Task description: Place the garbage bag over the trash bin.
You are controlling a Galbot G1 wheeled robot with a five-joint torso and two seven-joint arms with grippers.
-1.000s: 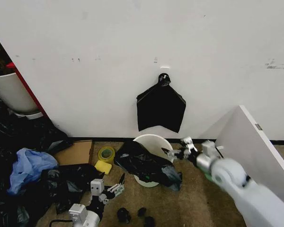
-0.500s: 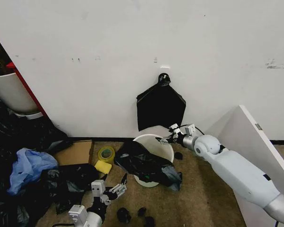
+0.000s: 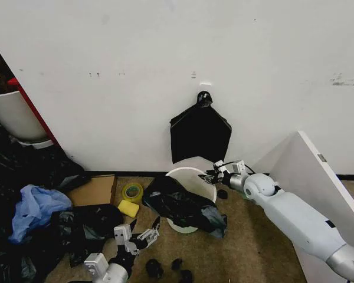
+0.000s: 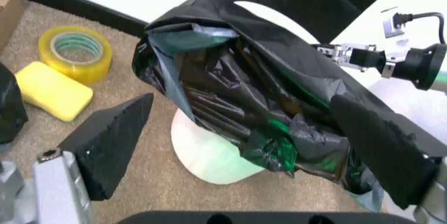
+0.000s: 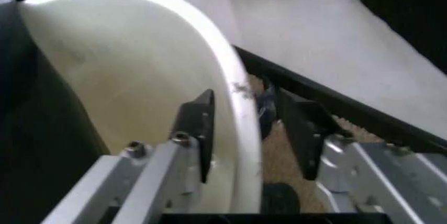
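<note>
Since 0.5 s ago, right claw still straddles trash bin rim.

A tape roll sits beside a yellow sponge, near what looks like cardboard.

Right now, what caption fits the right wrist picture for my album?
Right gripper with open jaws straddling the trash bin rim, one jaw inside, one outside.
</note>
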